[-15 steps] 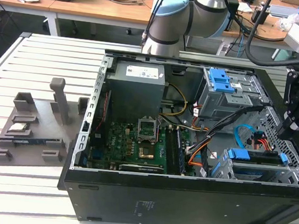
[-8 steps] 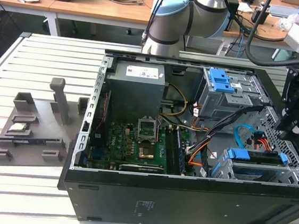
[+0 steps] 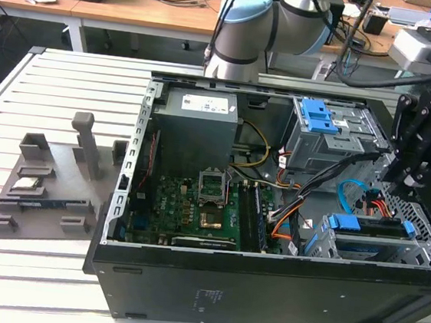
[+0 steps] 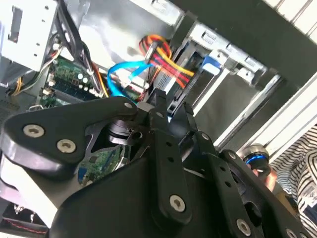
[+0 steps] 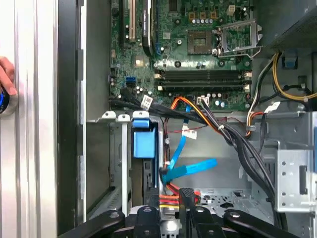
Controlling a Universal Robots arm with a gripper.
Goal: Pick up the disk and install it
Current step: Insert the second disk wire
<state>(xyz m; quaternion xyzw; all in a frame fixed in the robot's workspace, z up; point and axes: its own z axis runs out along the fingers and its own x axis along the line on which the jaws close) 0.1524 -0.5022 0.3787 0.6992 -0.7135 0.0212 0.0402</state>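
The disk (image 3: 368, 225) sits in the lower drive bay at the exterior view's right end of the open computer case, with its blue bracket on top. In the first wrist view its blue bracket tab (image 5: 144, 143) shows in the bay's grey metal frame, and in the second wrist view the blue tab (image 4: 210, 62) lies beyond the fingers. My black gripper (image 3: 390, 176) hangs just above that bay, over the red, yellow and blue cables. Its fingertips (image 4: 169, 101) stand a little apart, open, with nothing between them. The gripper (image 5: 185, 193) does not touch the disk.
A grey drive cage with a blue latch (image 3: 320, 118) sits behind the bay. The motherboard (image 3: 195, 206) and power supply (image 3: 196, 121) take up the case's other half. A grey fixture holding a small chip (image 3: 26, 184) lies on the slatted table. A person's hand (image 5: 5, 74) rests on a blue-lit button (image 4: 255, 158).
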